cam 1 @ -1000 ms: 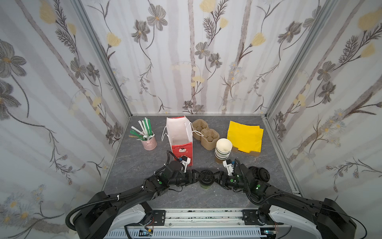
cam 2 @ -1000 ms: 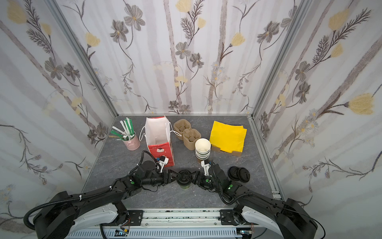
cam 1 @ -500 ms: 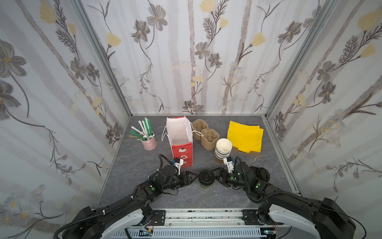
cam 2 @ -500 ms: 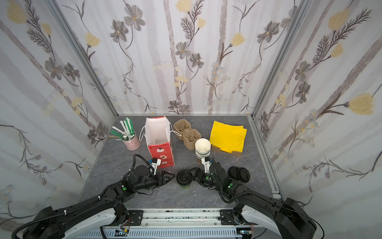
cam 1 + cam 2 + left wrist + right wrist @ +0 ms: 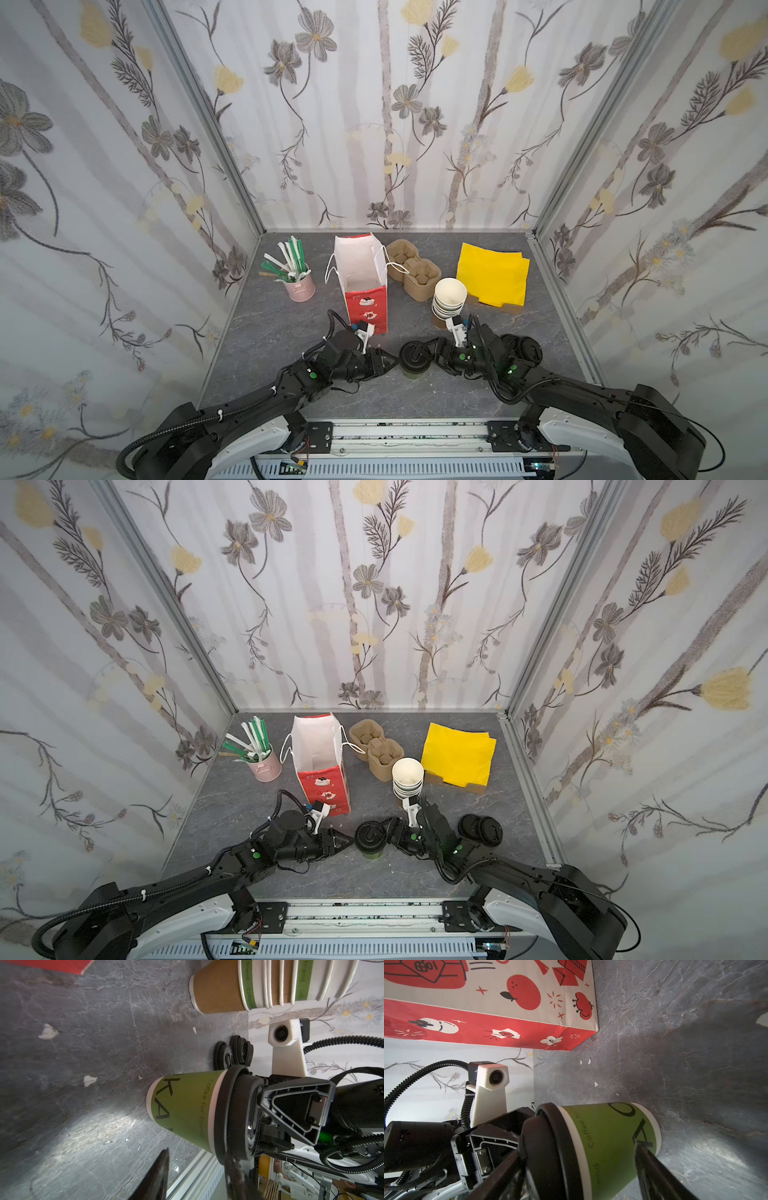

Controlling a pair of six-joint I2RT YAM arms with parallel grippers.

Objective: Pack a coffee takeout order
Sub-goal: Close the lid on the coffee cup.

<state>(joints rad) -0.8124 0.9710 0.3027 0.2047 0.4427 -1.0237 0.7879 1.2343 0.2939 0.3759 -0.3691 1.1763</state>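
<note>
left claw [image 5: 388, 362] and right claw [image 5: 430, 356], both parted, flank the cup [image 5: 182, 1109]; we advise gripping below its lid [image 5: 234, 1109] (paper crushes).

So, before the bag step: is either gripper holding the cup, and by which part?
No, neither. The lidded cup stands on the table; one finger of the right gripper lies over its lid, the left gripper beside it.

Green cup [image 5: 182, 1109] with black lettering, black lid [image 5: 234, 1109]; red-and-white cartoon-printed bag [image 5: 488, 1001]; yellow napkins [image 5: 492, 270]; pink tin [image 5: 300, 289]; grey marbled worktop [image 5: 83, 1043].
</note>
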